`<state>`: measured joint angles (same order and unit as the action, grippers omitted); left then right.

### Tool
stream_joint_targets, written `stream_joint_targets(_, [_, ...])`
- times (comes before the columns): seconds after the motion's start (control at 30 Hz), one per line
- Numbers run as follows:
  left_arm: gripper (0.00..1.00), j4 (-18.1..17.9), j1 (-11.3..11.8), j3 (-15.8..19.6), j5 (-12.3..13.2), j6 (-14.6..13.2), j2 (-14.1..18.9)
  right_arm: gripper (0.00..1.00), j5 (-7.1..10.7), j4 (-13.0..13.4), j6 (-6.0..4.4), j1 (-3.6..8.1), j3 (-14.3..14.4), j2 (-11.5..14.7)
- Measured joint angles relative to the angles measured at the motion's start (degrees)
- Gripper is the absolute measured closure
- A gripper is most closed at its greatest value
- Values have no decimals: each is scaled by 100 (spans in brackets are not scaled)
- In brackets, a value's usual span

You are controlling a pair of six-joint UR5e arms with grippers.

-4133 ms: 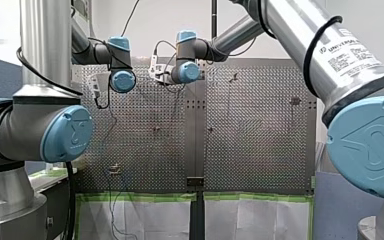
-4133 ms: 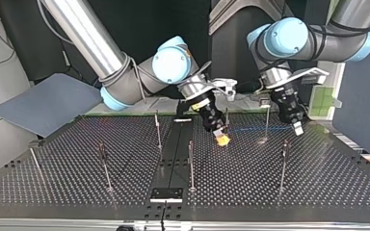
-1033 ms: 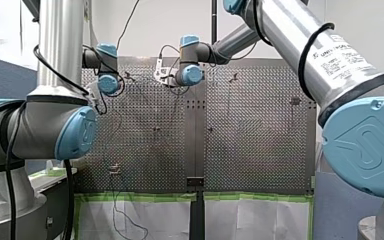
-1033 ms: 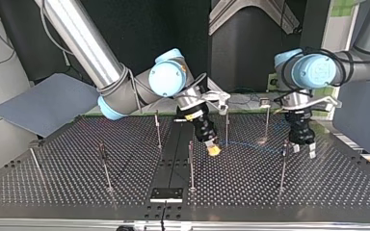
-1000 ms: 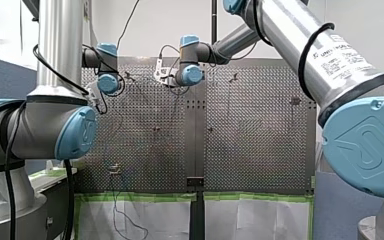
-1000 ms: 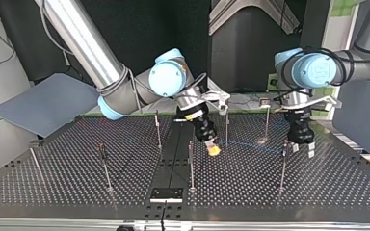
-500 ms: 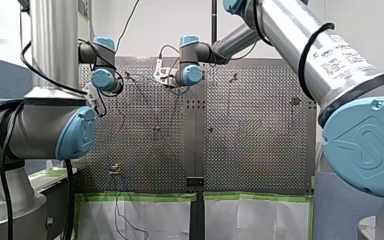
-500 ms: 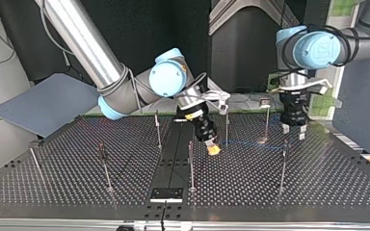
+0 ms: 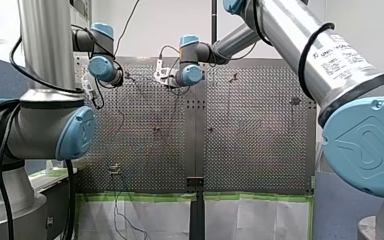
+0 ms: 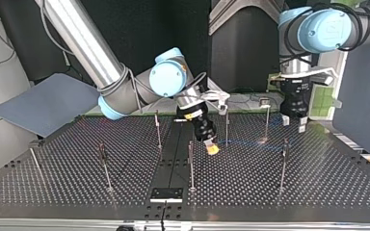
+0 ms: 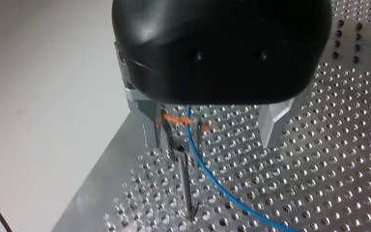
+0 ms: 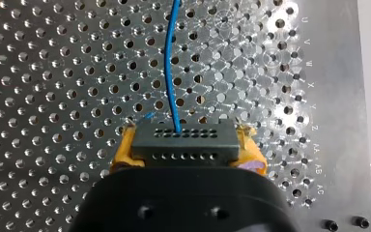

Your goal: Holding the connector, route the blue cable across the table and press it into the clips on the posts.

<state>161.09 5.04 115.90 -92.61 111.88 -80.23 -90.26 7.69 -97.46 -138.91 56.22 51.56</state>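
connector (image 12: pixel 183 141) clamped btwn right gripper (image 12: pixel 187 148) yellow pads (image 12: pixel 124 150), blue cable (image 12: pixel 168 63) exiting ahead.

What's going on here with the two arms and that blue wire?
My right gripper is shut on the black connector, yellow pads on either side, with the blue cable running out ahead over the perforated table. My left gripper is open over a post near the table's edge. The cable passes beside that post's clip, but whether it is seated there cannot be told.
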Motion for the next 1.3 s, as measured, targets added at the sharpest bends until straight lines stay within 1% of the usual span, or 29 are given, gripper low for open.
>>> stream_joint_targets(0.17, [0,250,-76,1,52,-143,247,100,-58,1,5,-1,0,0])
stream_joint_targets(0.33, [0,486,-117,0,114,-195,484,100,-89,8,6,-3,0,0])
stream_joint_targets(0.43, [0,644,-216,0,224,-302,587,100,-102,1,8,-3,0,0])
stream_joint_targets(0.53, [0,793,-312,-3,384,-461,608,100,-119,5,12,-4,0,0])
stream_joint_targets(0.67, [0,809,-403,-9,616,-592,562,100,-137,14,14,-3,0,0])
stream_joint_targets(0.77, [0,744,-459,-25,705,-626,474,100,-163,17,15,-2,-13,0])
stream_joint_targets(0.83, [0,716,-493,-52,714,-661,401,100,-170,16,15,-1,-25,0])
stream_joint_targets(0.97, [0,666,-569,-171,596,-750,227,100,-175,15,11,-2,-39,0])
stream_joint_targets(1.13, [0,573,-660,-355,495,-761,85,100,-177,12,12,-1,-41,0])
stream_joint_targets(1.3, [0,498,-758,-537,369,-822,-150,100,-176,0,11,-1,-43,-1])
